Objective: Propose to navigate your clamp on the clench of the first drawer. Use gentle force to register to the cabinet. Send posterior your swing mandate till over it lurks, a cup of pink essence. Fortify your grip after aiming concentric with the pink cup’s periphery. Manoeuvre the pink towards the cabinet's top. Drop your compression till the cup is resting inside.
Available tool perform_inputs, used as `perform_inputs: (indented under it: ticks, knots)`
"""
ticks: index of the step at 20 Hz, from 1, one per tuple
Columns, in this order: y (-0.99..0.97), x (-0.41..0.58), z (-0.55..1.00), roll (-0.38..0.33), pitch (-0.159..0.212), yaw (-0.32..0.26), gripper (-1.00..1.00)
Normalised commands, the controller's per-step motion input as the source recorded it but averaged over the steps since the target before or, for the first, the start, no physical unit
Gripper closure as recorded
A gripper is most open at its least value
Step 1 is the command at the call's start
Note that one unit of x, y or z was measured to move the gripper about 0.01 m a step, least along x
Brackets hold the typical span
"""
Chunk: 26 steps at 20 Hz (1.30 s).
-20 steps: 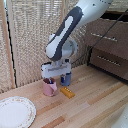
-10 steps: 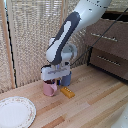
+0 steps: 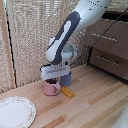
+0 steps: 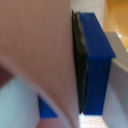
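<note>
The white boxy end effector (image 3: 52, 75) sits directly atop the small pink handled mug (image 3: 51, 88) on the wooden surface (image 3: 95, 102), one dark-blue finger (image 4: 97, 65) pressed against its wall, apparently clenched on it.

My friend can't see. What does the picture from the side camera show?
A white robot arm lowers its tool onto a pink cup on a wooden table. A blue cup stands right behind, a small yellow block beside it, a white plate nearer, and a brown cabinet behind.
</note>
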Motion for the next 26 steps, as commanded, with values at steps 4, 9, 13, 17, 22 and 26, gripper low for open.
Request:
perform_inputs:
  ticks: [4, 9, 13, 17, 22, 26]
  knots:
    - [-0.06, -0.006, 0.97, 0.0, -0.04, -0.185, 1.0]
    - [0.0, 0.024, 1.0, -0.011, 0.021, -0.166, 1.0]
    - [-0.04, 0.078, 1.0, -0.006, 0.062, -0.163, 1.0]
    - [-0.18, 0.14, 1.0, 0.002, 0.009, -0.121, 1.0]
    - [-0.32, 0.197, 1.0, 0.0, 0.0, -0.138, 1.0]
    - [-0.47, 0.185, 1.0, 0.008, 0.003, -0.177, 1.0]
